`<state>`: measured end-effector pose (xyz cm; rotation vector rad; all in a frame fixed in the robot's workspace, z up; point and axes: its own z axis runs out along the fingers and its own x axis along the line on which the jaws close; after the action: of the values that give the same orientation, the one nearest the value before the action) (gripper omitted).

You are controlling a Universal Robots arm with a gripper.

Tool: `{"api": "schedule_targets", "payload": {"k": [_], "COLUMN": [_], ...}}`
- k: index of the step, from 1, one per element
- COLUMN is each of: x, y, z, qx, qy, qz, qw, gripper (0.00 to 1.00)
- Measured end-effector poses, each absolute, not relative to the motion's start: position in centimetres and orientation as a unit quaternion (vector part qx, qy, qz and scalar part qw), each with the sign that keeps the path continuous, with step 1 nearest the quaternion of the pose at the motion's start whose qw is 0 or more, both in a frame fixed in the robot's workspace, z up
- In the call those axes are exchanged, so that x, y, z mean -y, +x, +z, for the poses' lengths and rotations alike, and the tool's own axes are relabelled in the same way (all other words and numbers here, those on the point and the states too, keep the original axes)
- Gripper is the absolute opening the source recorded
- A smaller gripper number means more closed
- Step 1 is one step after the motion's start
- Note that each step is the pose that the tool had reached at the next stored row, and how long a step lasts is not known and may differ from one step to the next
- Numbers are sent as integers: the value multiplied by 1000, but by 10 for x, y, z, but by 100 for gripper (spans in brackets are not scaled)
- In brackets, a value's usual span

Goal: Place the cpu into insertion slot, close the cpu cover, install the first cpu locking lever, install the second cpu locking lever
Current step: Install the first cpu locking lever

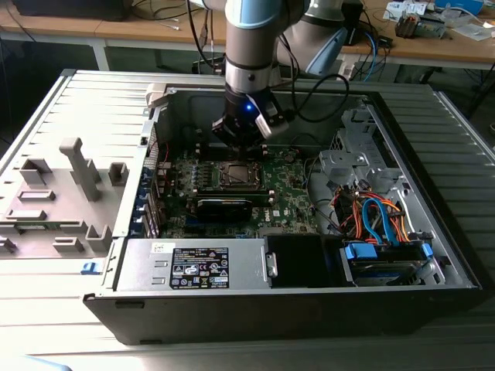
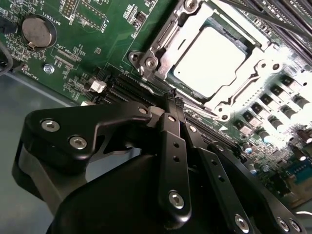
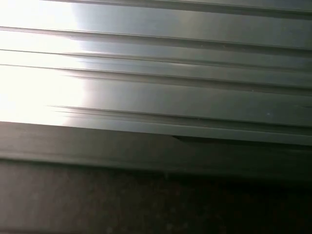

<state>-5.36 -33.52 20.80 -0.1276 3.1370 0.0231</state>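
The cpu (image 2: 209, 61) lies with its pale face up in the insertion slot (image 1: 236, 176) on the green board (image 2: 97, 44). The silver cpu cover (image 2: 168, 34) lies down flat around the chip's face. My gripper (image 2: 173, 100) has its black fingers (image 2: 170, 126) pressed together with nothing between them. The tips stand just beside one edge of the socket, near a corner screw (image 2: 151, 62). In the exterior view the gripper (image 1: 241, 143) hangs inside the open computer case, just behind the socket. I cannot tell how the locking levers stand.
A long black card (image 1: 220, 207) sits in front of the socket and a power supply (image 1: 193, 267) fills the case's front. Coloured cables (image 1: 371, 212) and a drive cage (image 1: 387, 263) lie at the exterior view's right. A grey fixture (image 1: 62, 193) stands left of the case. Ribbed grey metal (image 3: 156, 97) is close by.
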Motion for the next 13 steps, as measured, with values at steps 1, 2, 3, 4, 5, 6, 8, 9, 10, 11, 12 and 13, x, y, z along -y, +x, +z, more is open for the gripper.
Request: {"api": "schedule_targets", "payload": {"k": [1,2,3,4,5,6,8,9,10,11,12,13], "x": [335,335,335,335,335,335,335,336,337,337,338,339], "y": [-53,-53,-52,-52,-51,-50,-50,-50,-50,-50,-50,-50], "z": [207,206,206,205,204,203,203,203,203,202,202,203], "qx": [-999,-999,-999,-999,-999,-999,-999,-999,-999,-999,-999,-999], "qy": [-41,-41,-41,-41,-41,-41,-41,-41,-41,-41,-41,-41], "qz": [7,7,7,7,7,6,7,7,6,7,7,7], "qw": [1,1,1,1,1,1,1,1,1,2,1,1], "gripper": [11,11,11,11,11,11,11,11,11,11,11,11]}}
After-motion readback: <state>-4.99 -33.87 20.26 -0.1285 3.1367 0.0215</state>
